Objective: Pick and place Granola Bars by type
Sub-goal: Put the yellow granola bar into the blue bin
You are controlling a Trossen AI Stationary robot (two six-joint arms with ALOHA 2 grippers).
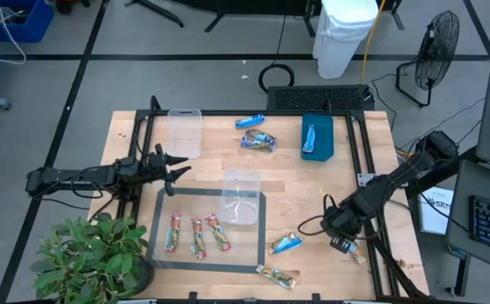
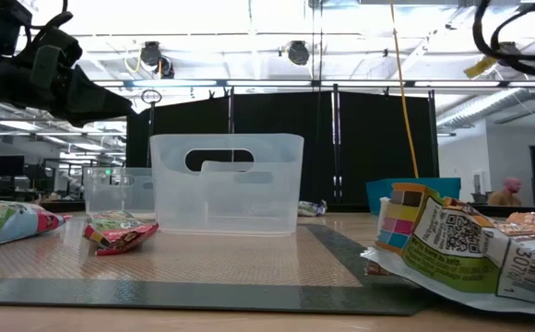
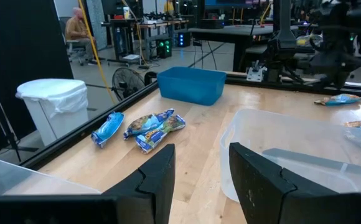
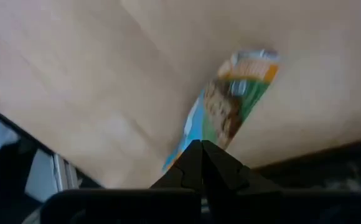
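Observation:
Three red-and-green bars (image 1: 197,236) lie side by side on the grey mat (image 1: 162,257). A blue bar (image 1: 249,121) and two tan-and-teal bars (image 1: 258,142) lie near the far edge, and another blue bar (image 1: 313,135) is in the teal tray (image 1: 329,152). A bluish bar (image 1: 285,244) and a tan-gold bar (image 1: 277,275) lie near the front. My left gripper (image 1: 176,171) hovers open off the mat's far left corner. My right gripper (image 1: 323,226) is shut just right of the bluish bar (image 4: 230,106), and another bar lies flat on the wood beyond its tips.
One clear tub (image 1: 185,133) stands far left, and another (image 1: 241,196) on the mat's far right corner. A potted plant (image 1: 84,262) crowds the near left corner. A black frame rail (image 1: 359,160) and cables (image 1: 308,224) run along the right side.

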